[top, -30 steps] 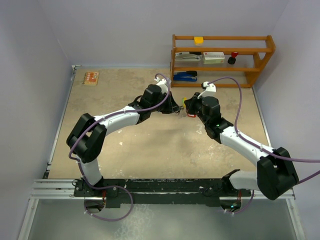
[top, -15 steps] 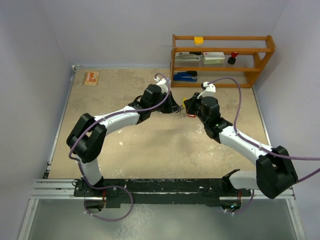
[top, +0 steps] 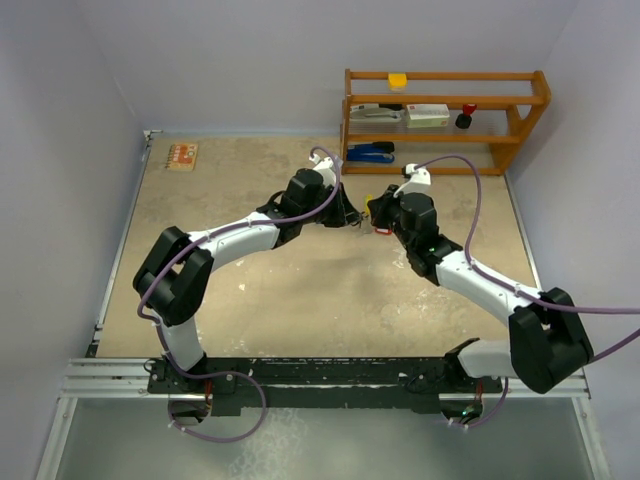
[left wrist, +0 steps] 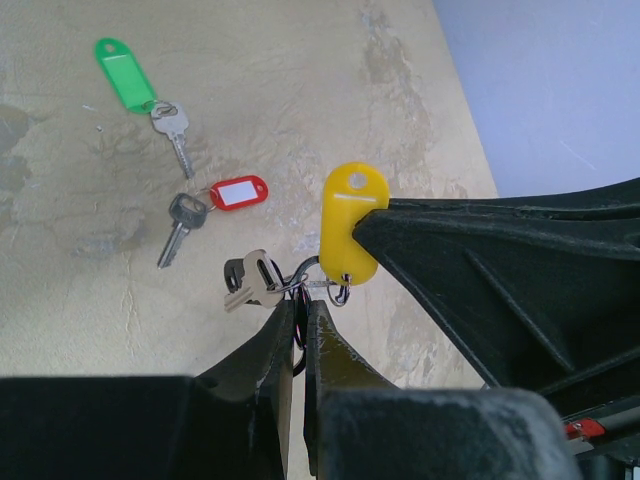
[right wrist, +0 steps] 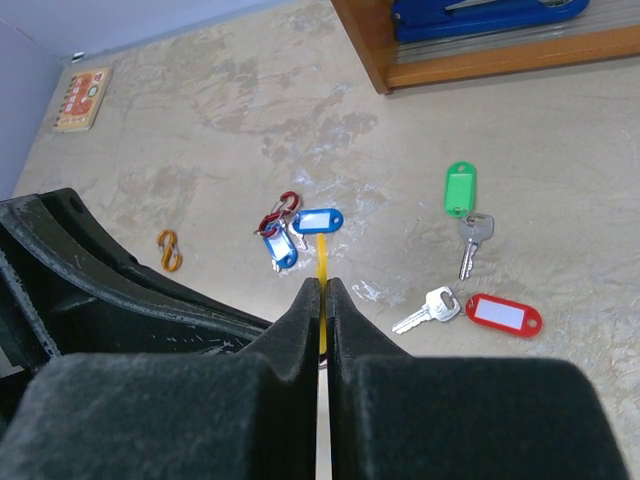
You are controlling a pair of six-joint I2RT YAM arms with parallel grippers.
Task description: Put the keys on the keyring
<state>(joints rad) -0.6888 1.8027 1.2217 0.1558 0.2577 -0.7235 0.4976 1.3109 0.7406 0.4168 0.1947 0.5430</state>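
My left gripper (left wrist: 300, 305) is shut on the thin wire keyring (left wrist: 301, 273), held above the table. A silver key (left wrist: 255, 280) hangs from the ring. My right gripper (right wrist: 321, 283) is shut on a yellow tag (left wrist: 348, 232), pressed against the ring; its key is the silver one. In the top view both grippers (top: 366, 217) meet at the table's middle back. Loose keys lie on the table: a green-tagged one (right wrist: 459, 188), a red-tagged one (right wrist: 503, 314) and blue-tagged ones (right wrist: 318, 220).
A wooden shelf (top: 445, 120) with a blue stapler (right wrist: 480, 12) stands at the back right. An orange figure-8 clip (right wrist: 168, 250) and a red clip (right wrist: 280, 208) lie near the blue tags. A small orange card (top: 182, 156) is at the back left.
The right arm has edged slightly to the left. Both grips are unchanged.
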